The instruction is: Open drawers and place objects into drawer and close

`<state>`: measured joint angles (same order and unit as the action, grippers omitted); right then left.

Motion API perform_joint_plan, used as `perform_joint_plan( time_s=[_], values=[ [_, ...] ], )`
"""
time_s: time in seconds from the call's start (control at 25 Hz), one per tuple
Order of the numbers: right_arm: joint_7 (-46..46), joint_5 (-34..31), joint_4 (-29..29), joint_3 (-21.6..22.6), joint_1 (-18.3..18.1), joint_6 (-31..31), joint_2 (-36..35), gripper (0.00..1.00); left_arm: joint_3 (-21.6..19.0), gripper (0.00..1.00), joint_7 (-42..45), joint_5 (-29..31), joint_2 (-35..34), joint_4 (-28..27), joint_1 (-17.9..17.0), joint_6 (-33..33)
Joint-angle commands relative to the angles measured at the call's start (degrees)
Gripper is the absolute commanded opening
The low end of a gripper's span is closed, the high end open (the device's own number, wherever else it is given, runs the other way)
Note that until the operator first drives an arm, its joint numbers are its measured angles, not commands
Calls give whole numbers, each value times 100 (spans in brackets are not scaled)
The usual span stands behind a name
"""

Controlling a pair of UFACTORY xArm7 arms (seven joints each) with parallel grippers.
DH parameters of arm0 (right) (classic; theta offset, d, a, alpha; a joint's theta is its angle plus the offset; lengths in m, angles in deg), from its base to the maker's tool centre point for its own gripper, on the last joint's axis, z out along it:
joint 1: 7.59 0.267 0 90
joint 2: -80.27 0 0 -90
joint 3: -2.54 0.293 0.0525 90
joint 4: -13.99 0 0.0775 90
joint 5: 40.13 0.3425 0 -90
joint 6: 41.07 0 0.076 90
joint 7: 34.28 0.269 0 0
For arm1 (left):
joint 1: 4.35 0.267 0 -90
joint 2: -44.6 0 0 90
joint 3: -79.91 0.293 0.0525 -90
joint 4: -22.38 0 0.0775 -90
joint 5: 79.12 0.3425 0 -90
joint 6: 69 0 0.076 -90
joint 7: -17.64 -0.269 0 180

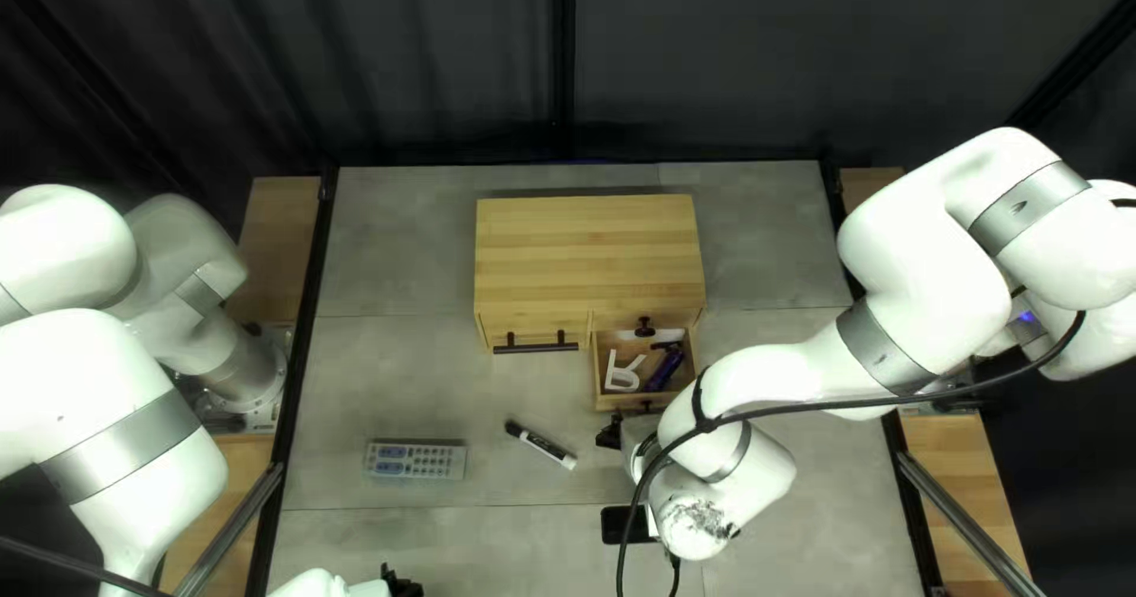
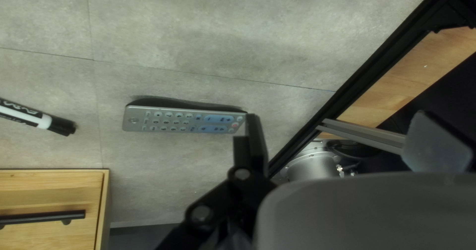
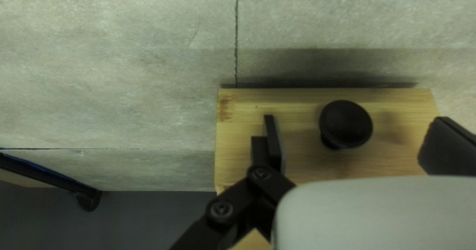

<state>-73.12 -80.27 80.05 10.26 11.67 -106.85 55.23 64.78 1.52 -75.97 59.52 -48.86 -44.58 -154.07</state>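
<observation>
A grey, seamed tabletop (image 1: 391, 372) before a dark curtain (image 1: 414, 65), with a wooden cabinet (image 1: 588, 242) whose right-hand drawer (image 1: 606, 403) is pulled out.
Pale wooden strips (image 1: 278, 236) flank the surface beyond its black edging, and a black upright (image 1: 565, 65) divides the curtain; inside the drawer lie a white R-shaped piece (image 1: 623, 372) and a dark blue object (image 1: 665, 369), while the remote control (image 1: 414, 460) and the marker (image 1: 541, 444) lie on the tabletop in front of the cabinet, the remote farther left, and a flat black thing (image 1: 613, 525) shows partly behind the right arm; the left gripper (image 1: 405, 585) is released, its jaws apart at the near edge, and the right gripper (image 1: 610, 434), near the drawer front, is released too, a round black knob (image 3: 345, 123) between its parted jaws, touching neither.
</observation>
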Motion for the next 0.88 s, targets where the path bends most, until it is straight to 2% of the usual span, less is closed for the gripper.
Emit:
perform_joint_plan(
  time_s=[0.04,0.88],
  values=[
    [-6,-23,-34,-18,-18,12,22,100,0,100,0,0,0,0,0,0],
    [-78,-127,-230,-89,-114,109,166,100,0,100,0,0,0,0,0,0]
  ],
)
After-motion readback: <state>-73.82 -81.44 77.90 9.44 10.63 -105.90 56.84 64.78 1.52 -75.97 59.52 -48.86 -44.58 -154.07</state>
